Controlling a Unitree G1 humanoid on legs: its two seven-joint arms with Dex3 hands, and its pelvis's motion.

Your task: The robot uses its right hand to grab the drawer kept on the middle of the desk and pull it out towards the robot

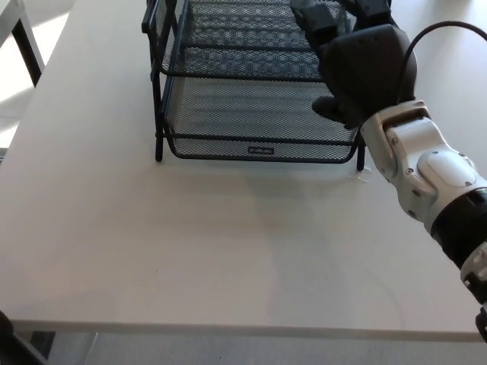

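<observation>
A black wire-mesh drawer rack (251,91) stands at the far middle of the white desk (190,236), with stacked mesh trays. Its bottom tray's front rim (259,149) carries a small label and faces me. My right hand (361,65) hovers over the rack's right front corner, above the trays. Its fingers (319,19) are spread and stretch toward the upper tray; the thumb (329,106) hangs over the bottom tray. Nothing is held between them. My left hand just shows at the bottom left corner.
The white forearm (426,171) crosses the desk's right side, with a black cable (441,30) arcing behind the hand. A leg of another table (27,42) stands at the far left. The desk's front edge (228,328) runs along the bottom.
</observation>
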